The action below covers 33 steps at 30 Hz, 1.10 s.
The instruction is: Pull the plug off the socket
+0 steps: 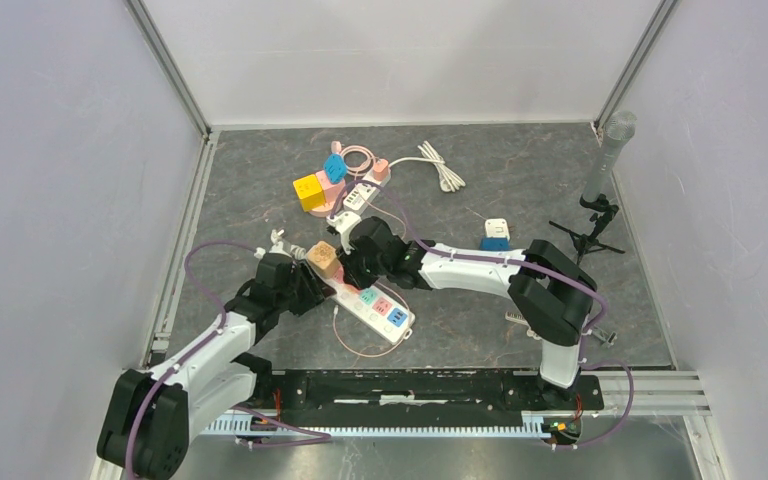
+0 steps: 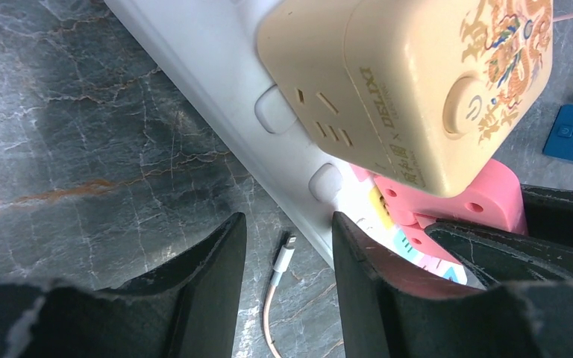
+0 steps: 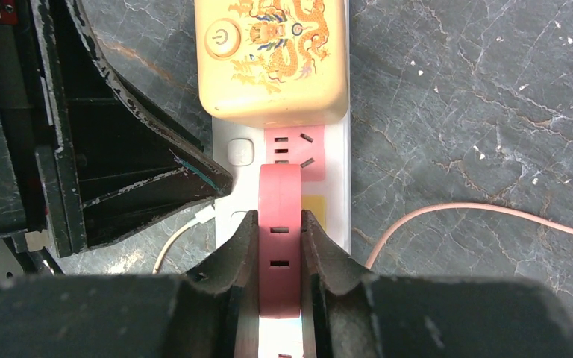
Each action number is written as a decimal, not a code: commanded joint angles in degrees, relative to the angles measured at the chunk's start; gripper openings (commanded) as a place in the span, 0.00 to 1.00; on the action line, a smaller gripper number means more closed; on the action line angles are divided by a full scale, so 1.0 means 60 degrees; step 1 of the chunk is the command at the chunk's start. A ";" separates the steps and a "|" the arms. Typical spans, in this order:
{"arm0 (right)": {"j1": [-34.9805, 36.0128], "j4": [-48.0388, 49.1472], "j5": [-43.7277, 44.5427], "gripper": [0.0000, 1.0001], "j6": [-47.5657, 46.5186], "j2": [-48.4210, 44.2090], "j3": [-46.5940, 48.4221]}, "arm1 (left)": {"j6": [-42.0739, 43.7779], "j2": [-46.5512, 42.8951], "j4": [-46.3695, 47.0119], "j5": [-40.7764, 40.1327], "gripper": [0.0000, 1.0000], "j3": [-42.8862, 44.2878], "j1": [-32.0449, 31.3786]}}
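The right tool (image 3: 279,218) is gripping the pink plug (image 3: 279,186), not yet pulled from the strip (image 3: 337,194); the left tool (image 2: 289,224) is hovering open at its edge.

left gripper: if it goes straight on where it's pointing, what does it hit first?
Probably the side of the long white plastic power strip, lying across the left gripper's path; the beige cube adapter sits further on. Depth is unclear.
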 commanded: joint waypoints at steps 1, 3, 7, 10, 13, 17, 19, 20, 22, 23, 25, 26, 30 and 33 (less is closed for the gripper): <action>-0.0014 0.0616 -0.0219 0.00 0.0251 -0.0547 0.0241 | -0.0110 0.0085 -0.0651 -0.0388 0.52 -0.0027 0.0030; -0.0024 0.0693 -0.0395 0.00 0.0320 -0.0659 0.0247 | -0.0110 0.0160 -0.0651 -0.0388 0.52 -0.0021 0.0019; -0.0094 0.0987 -0.0818 0.00 0.0653 -0.0721 0.0266 | -0.0108 0.0359 -0.0672 -0.0388 0.52 0.0023 0.0012; 0.0060 0.0806 -0.0775 0.00 0.0354 -0.0415 0.0555 | -0.0124 0.0444 -0.0640 -0.0359 0.52 0.0038 0.0020; 0.0438 0.0041 0.0058 0.00 -0.0105 -0.0041 0.0888 | -0.0139 0.0478 -0.0427 -0.0212 0.54 0.0017 0.0025; 0.0474 -0.0039 0.0319 0.00 -0.0121 -0.0182 0.0743 | -0.0320 0.0448 -0.0168 -0.0150 0.55 -0.0078 0.0024; 0.0417 -0.0039 0.0597 0.00 -0.0118 -0.0430 0.0663 | -0.0354 0.0448 -0.0181 -0.0186 0.55 -0.0071 0.0024; 0.0372 -0.0060 0.0676 0.00 -0.0121 -0.0545 0.0628 | -0.0358 0.0439 -0.0203 -0.0210 0.55 -0.0079 0.0022; 0.0284 -0.0124 0.0860 0.00 -0.0113 -0.0855 0.0572 | -0.0377 0.0401 -0.0260 -0.0227 0.55 -0.0079 0.0012; 0.0216 -0.0140 0.0941 0.00 -0.0125 -0.1001 0.0541 | -0.0381 0.0364 -0.0282 -0.0241 0.55 -0.0079 0.0028; 0.0113 -0.0126 0.1004 0.00 -0.0160 -0.1413 0.0397 | -0.0388 0.0230 -0.0367 -0.0242 0.55 -0.0053 0.0021; 0.0060 -0.0100 0.1011 0.00 -0.0173 -0.1661 0.0338 | -0.0388 0.0153 -0.0405 -0.0240 0.55 -0.0023 0.0025; -0.0109 -0.0089 0.1337 0.00 -0.0358 -0.2539 0.0057 | -0.0351 -0.0247 -0.0707 -0.0162 0.56 0.0214 0.0028; -0.0305 -0.0324 0.2008 0.00 -0.0659 -0.3169 -0.0264 | -0.0261 -0.0616 -0.1108 -0.0060 0.59 0.0600 0.0029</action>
